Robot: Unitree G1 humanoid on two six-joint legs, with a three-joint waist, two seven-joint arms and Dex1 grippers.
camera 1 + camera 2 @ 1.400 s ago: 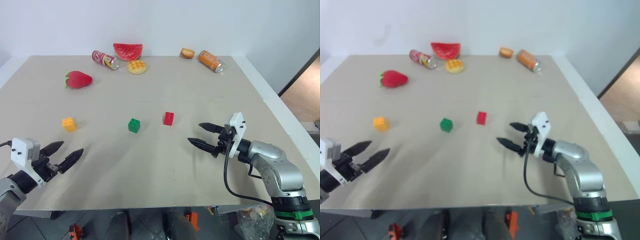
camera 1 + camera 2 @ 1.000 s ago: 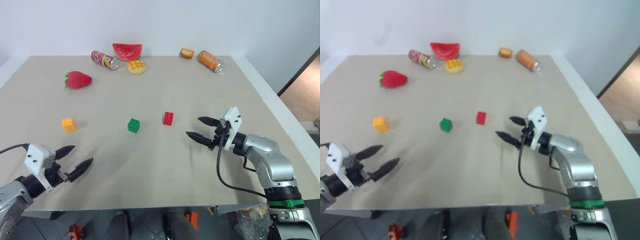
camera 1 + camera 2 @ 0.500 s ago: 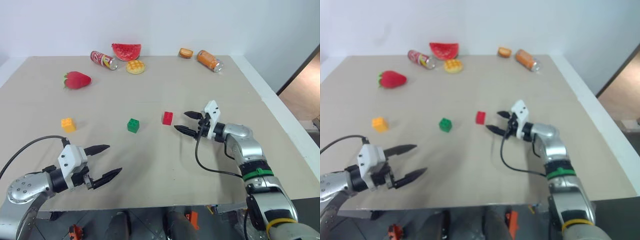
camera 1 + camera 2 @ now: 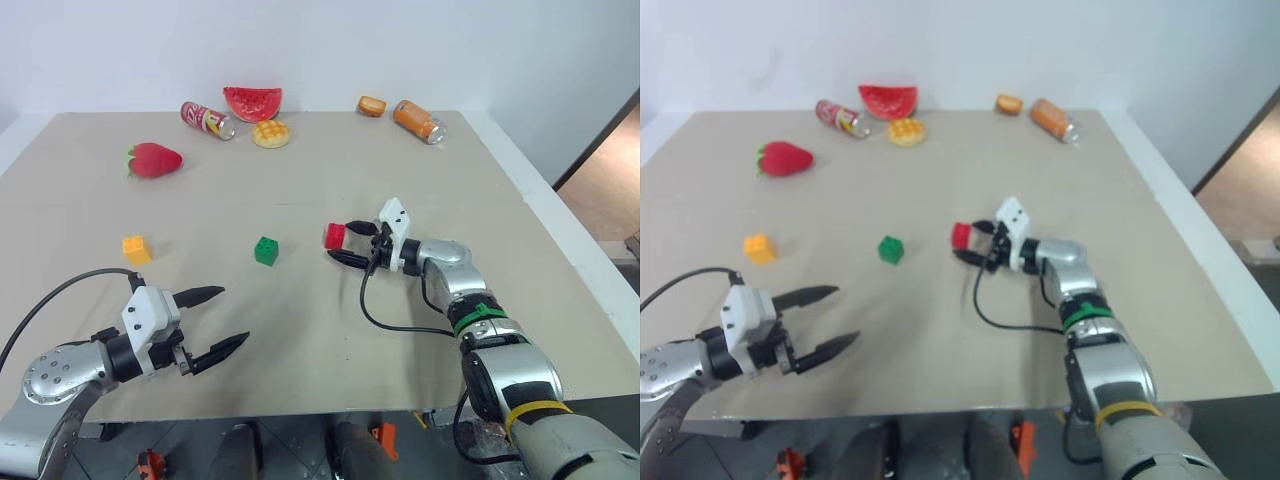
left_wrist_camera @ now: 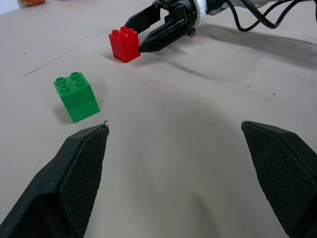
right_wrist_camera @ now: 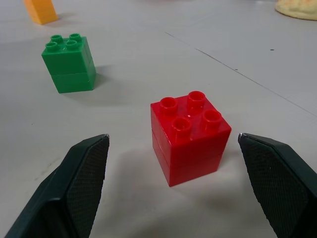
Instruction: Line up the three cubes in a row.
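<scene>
With the right claw [image 4: 343, 243] spread wide at mid-frame, the red cube [image 4: 335, 236] could be knocked askew before being clamped.

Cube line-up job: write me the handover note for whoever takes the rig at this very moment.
Right tool: open, fingertips flanking the red cube, not closed on it.
Left tool: open, holding nothing, near the table's front edge.
Green cube sits just left of the red one; yellow-orange cube lies farther left, roughly level with them.
Done: no cube gripped yet.
Left: probably grip the red cube, then tidy spacing and alignment into one row.
</scene>
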